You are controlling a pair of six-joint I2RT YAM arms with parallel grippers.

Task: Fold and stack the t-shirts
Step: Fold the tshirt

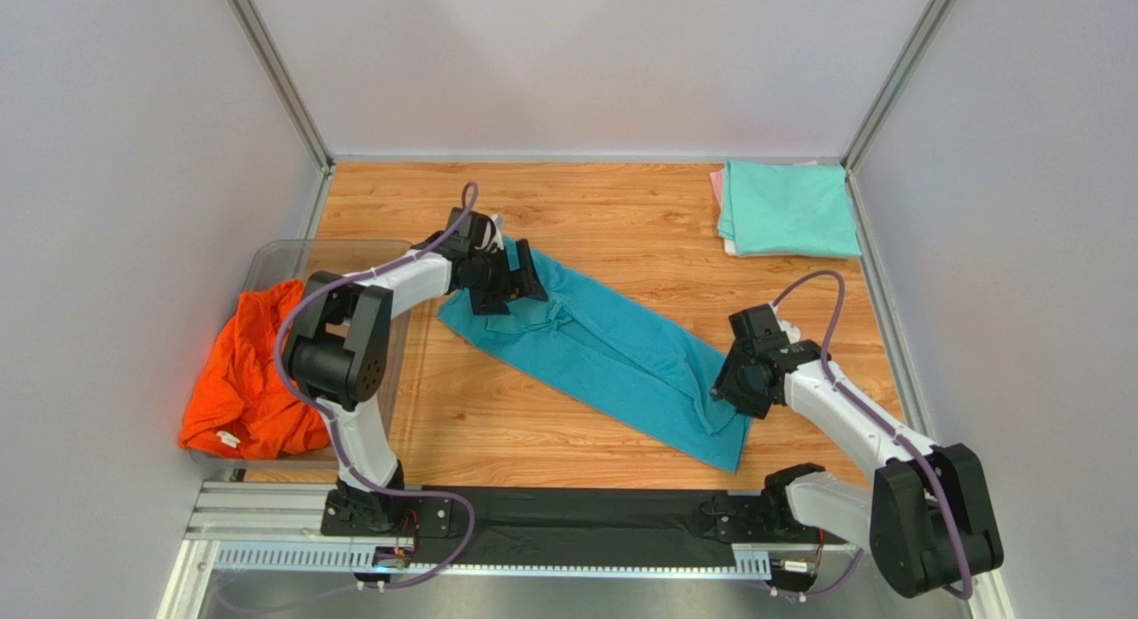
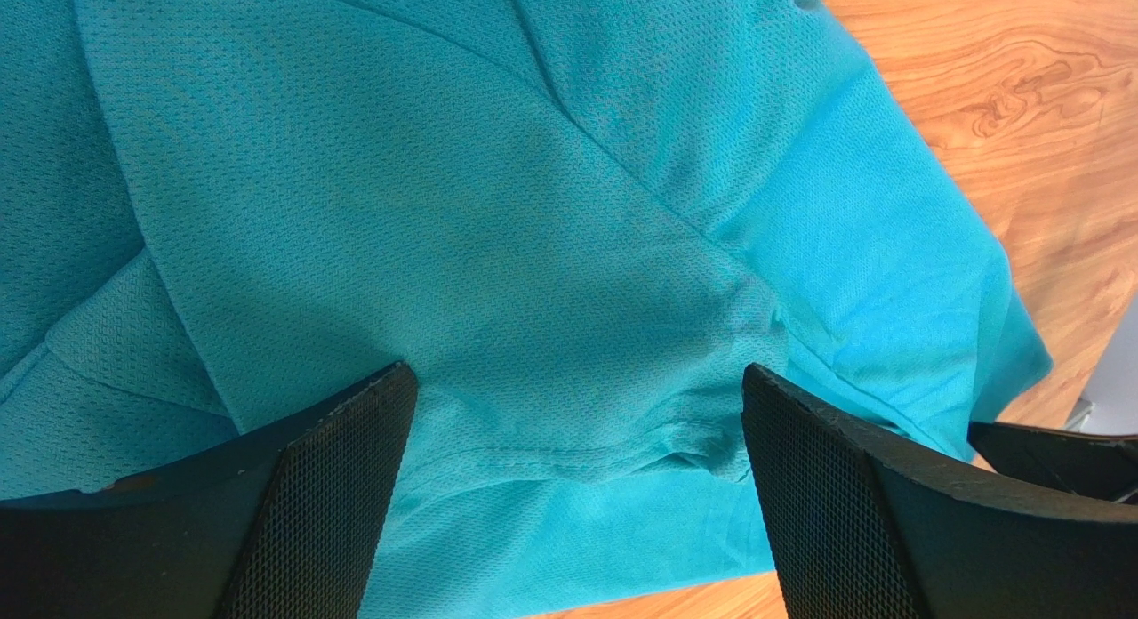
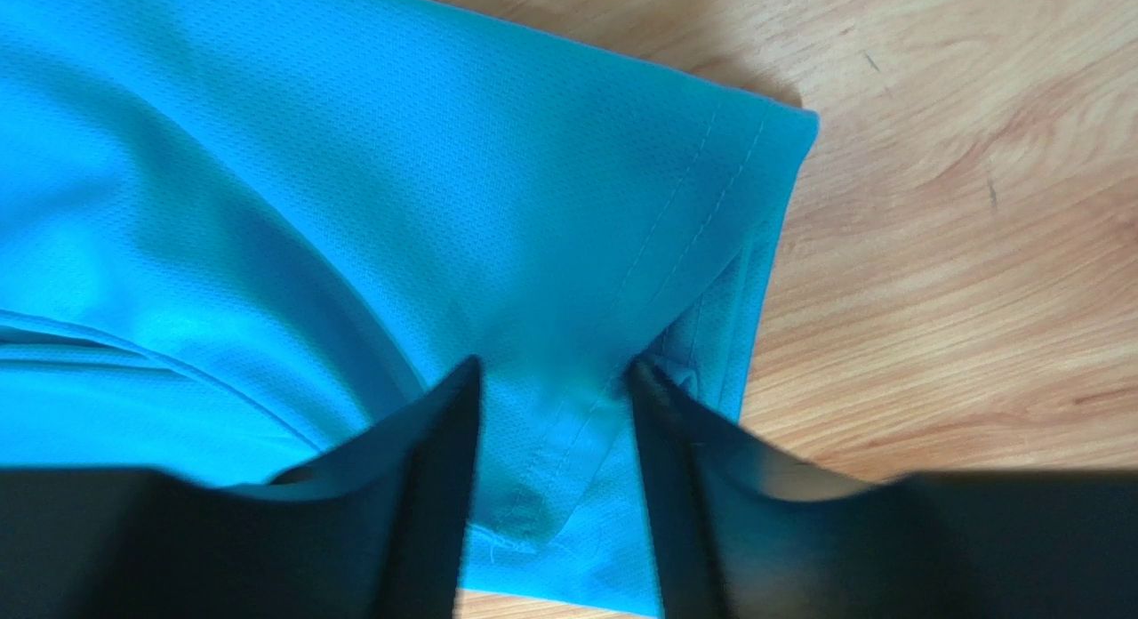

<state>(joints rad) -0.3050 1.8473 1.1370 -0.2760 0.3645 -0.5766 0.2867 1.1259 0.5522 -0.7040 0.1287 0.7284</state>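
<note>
Top view: the teal-blue t-shirt (image 1: 601, 352) lies flat on the table (image 1: 641, 212), stretched as a long band from 10 o'clock to 4 o'clock across the centre.

Left gripper (image 1: 514, 279) sits over the band's 10 o'clock end. In the left wrist view its fingers (image 2: 334, 499) stand wide apart, with wrinkled teal cloth spread between and beneath them; nothing is clamped.

Right gripper (image 1: 735, 386) sits at the 4 o'clock end, near the hemmed corner. In the right wrist view its fingers (image 3: 428, 486) are still apart, closing over the cloth near the hem edge, and nothing is pinched yet.

The orange t-shirt (image 1: 247, 372) is heaped in the clear tub (image 1: 287, 256) at 9 o'clock. The mint green t-shirt (image 1: 788, 208) lies folded at 1 o'clock, on top of the pink t-shirt (image 1: 719, 190), of which only an edge shows.
</note>
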